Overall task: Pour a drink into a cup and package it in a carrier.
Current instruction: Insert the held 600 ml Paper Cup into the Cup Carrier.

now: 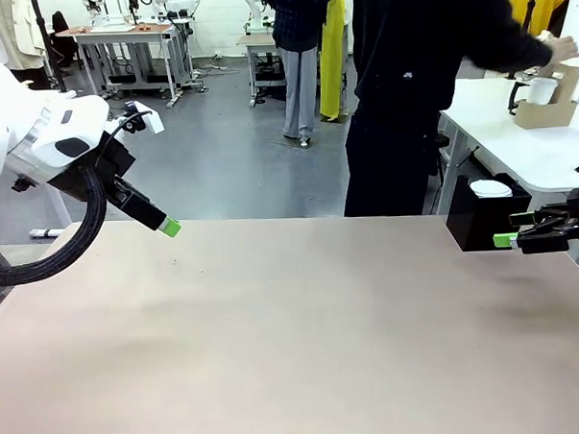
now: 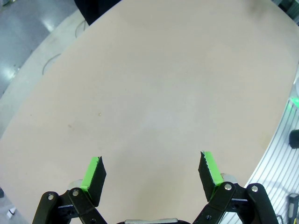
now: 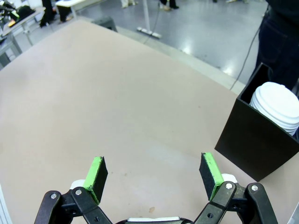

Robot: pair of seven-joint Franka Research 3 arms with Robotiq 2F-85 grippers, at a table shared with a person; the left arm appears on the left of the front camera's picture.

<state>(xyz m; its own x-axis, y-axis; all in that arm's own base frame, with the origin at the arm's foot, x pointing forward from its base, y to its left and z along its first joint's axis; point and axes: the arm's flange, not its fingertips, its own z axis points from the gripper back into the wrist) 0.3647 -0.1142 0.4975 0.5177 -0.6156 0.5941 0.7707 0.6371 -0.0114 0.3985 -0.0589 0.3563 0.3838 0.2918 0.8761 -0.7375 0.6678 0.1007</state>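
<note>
- My left gripper (image 1: 171, 227) hangs over the left part of the beige surface (image 1: 276, 343), jaws spread wide apart with nothing between them; in the left wrist view the green pads (image 2: 93, 172) frame only bare tabletop.
- My right gripper (image 1: 507, 238) sits at the right edge of the surface, level and pointing left, jaws likewise apart and empty. Its wrist view shows the pads (image 3: 96, 172) above plain beige.
- A black box (image 1: 482, 218) stands at the far right corner of the surface, just beside the right gripper, with a stack of white lids (image 3: 276, 105) inside.
- The carrier (image 1: 546, 105) is on a white side table (image 1: 517, 145) beyond my surface, far right. The cup (image 1: 542, 91) stands in it.
- The person (image 1: 409, 87), in dark clothes, stands at the far side and reaches a hand (image 1: 561, 47) toward the carrier.
- A dark handle shows just left of the cup; I think it belongs to the carafe, but it is too small for me to be sure.
</note>
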